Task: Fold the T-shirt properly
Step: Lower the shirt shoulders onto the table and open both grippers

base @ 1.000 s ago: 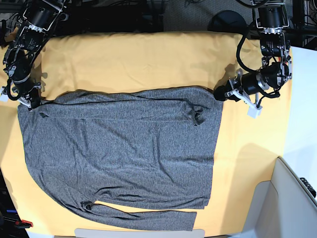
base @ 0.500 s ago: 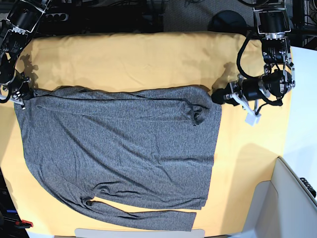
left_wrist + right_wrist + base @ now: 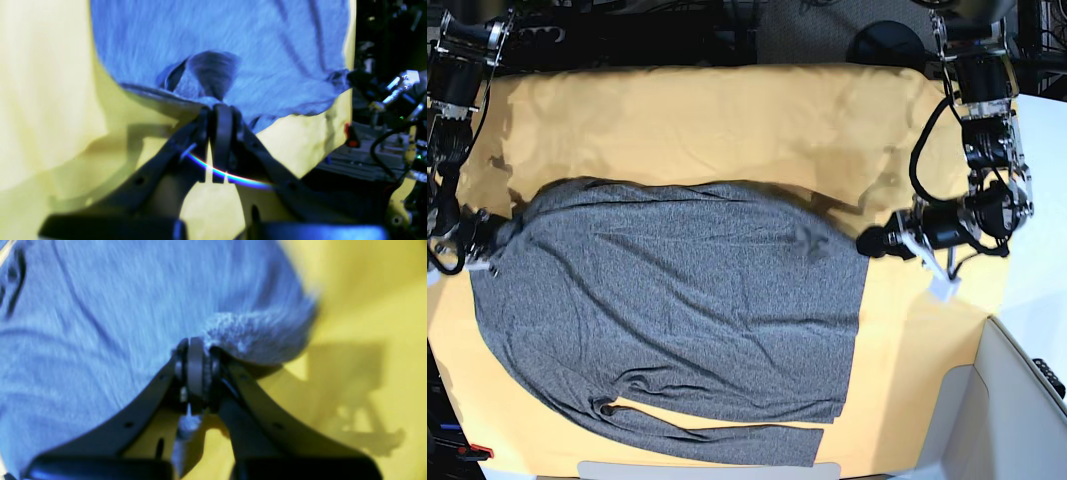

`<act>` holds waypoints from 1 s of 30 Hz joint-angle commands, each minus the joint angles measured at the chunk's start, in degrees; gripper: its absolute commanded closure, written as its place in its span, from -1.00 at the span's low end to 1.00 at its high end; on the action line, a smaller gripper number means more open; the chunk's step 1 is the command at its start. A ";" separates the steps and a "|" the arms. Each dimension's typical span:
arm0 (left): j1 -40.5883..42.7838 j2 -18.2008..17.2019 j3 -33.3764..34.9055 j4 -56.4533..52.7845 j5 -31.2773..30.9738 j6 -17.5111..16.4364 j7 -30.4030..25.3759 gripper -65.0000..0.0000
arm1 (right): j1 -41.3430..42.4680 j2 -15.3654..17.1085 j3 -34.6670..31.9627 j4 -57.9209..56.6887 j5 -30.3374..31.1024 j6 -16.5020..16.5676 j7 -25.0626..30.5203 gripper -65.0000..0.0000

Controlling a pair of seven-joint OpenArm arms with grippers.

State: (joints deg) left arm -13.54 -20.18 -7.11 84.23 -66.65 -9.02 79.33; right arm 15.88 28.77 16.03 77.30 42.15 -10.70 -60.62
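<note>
Base view gives us the yellow cloth (image 3: 707,120) as our landmark: the T-shirt (image 3: 677,300) lies spread over its near half, with a broad bare band of cloth beyond the shirt's far edge and a narrower bare strip past its hem on our left arm's side. Our left gripper (image 3: 865,243) is clenched on the shirt's far corner at that hem edge, while our right gripper (image 3: 489,232) pinches the opposite far corner, close to the cloth's own side edge. One long sleeve (image 3: 717,438) runs along the cloth's near edge.
</note>
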 commanded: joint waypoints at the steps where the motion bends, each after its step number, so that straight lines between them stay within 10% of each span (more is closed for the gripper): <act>1: -2.77 -0.69 0.83 -1.19 -1.08 0.27 0.36 1.00 | 2.63 1.07 0.19 0.37 -2.28 0.19 0.53 1.00; 13: -15.34 -1.84 11.55 -23.26 -0.73 0.27 -10.27 1.00 | 15.20 -7.28 0.10 -15.36 -25.05 0.19 5.37 1.00; 30: -15.78 -3.42 11.64 -29.15 -0.64 0.27 -17.75 1.00 | 16.16 -6.40 -11.24 -28.46 -36.30 0.19 24.44 1.00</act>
State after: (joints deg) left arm -27.62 -22.57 4.86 54.24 -66.39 -8.56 62.59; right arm 30.37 21.21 4.36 48.03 6.87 -10.07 -37.39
